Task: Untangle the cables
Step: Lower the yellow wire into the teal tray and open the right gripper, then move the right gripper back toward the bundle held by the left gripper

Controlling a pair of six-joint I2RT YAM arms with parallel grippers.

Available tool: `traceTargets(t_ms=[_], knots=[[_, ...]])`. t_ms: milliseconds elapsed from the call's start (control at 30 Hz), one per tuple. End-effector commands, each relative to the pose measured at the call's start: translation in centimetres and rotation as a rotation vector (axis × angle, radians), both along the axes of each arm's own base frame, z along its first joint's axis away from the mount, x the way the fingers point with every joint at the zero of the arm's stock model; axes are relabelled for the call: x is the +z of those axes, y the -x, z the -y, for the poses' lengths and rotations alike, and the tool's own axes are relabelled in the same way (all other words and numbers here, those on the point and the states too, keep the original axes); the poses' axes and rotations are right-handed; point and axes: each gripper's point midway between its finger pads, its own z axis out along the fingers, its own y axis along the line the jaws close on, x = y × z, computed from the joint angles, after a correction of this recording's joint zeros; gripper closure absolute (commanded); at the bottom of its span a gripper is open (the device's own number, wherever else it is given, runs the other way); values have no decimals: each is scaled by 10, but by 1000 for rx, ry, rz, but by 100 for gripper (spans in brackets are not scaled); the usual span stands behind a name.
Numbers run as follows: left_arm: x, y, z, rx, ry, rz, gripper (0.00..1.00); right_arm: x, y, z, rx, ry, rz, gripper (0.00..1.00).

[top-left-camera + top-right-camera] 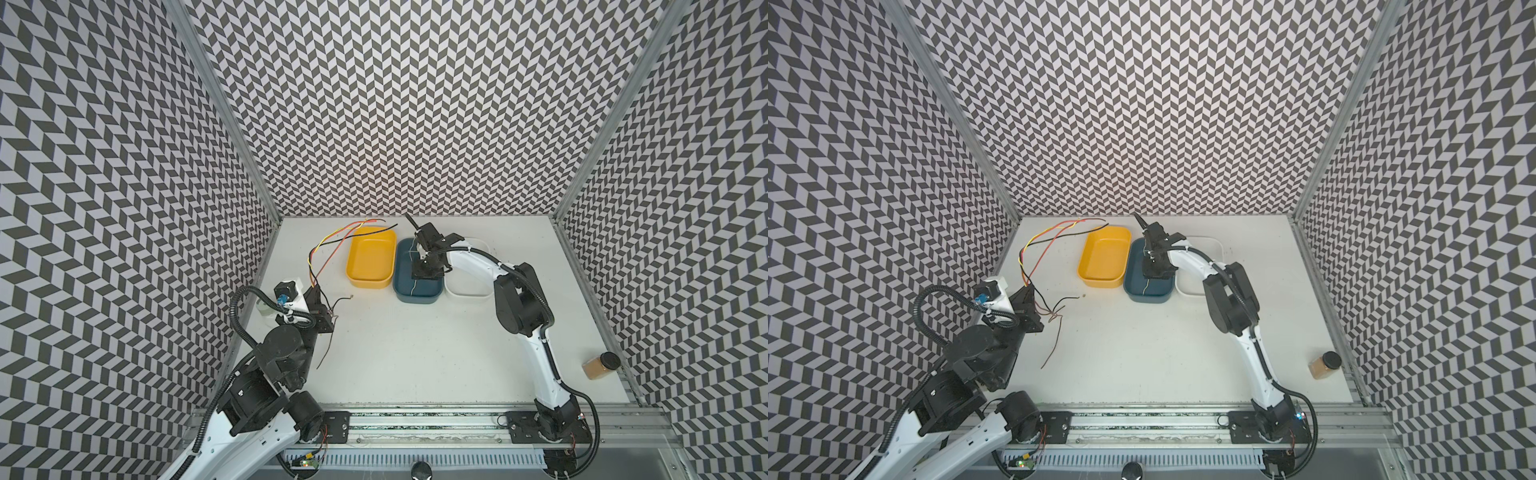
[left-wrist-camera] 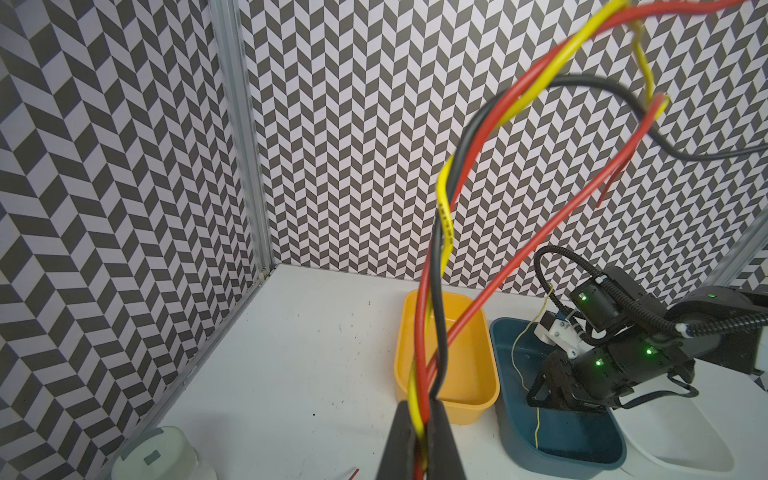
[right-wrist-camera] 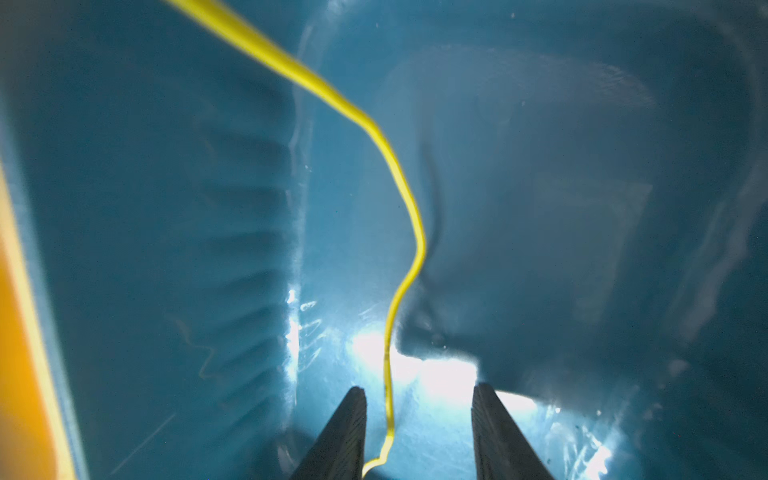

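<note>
My left gripper [image 2: 419, 409] is shut on a twisted bundle of cables [image 2: 432, 291], red, yellow and black. In both top views the bundle [image 1: 332, 245] [image 1: 1042, 241] arcs up from that gripper [image 1: 316, 286] toward the back wall, past the yellow tray. A brown cable [image 1: 328, 345] and a short black one [image 1: 343, 300] trail on the table beside it. My right gripper [image 3: 419, 388] [image 1: 424, 270] points down into the blue tray [image 3: 166, 208] with its jaws open. A thin yellow cable [image 3: 399, 199] [image 2: 515, 357] lies loose on the tray floor between them, close to one finger.
Three trays stand side by side at the back: yellow [image 1: 371, 282], blue [image 1: 417, 297] and white [image 1: 469, 291]. A black-lidded jar of brown powder [image 1: 600, 365] lies at the right edge. A pale container [image 2: 158, 453] sits by the left wall, near my left arm.
</note>
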Motion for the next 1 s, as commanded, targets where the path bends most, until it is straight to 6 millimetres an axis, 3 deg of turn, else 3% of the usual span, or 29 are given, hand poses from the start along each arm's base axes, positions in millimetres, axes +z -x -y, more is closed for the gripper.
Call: traceTargets(t_ms=[0, 267, 367, 400, 633, 700, 967], knots=[[6, 0, -2, 7, 22, 26, 100, 36, -4, 3, -9, -2, 59, 52], [5, 0, -1, 4, 18, 25, 100, 56, -5, 9, -8, 30, 103, 45], [6, 0, -2, 5, 18, 29, 100, 62, -5, 21, -34, 101, 114, 40], [5, 0, -1, 4, 17, 27, 100, 64, -4, 21, -27, 110, 113, 36], [6, 0, -2, 9, 16, 28, 100, 63, 8, 33, 11, 260, 76, 33], [6, 1, -2, 8, 17, 30, 100, 66, 13, 33, 37, 286, 75, 28], [6, 1, -3, 8, 16, 31, 100, 90, 23, 38, 70, 293, 111, 27]])
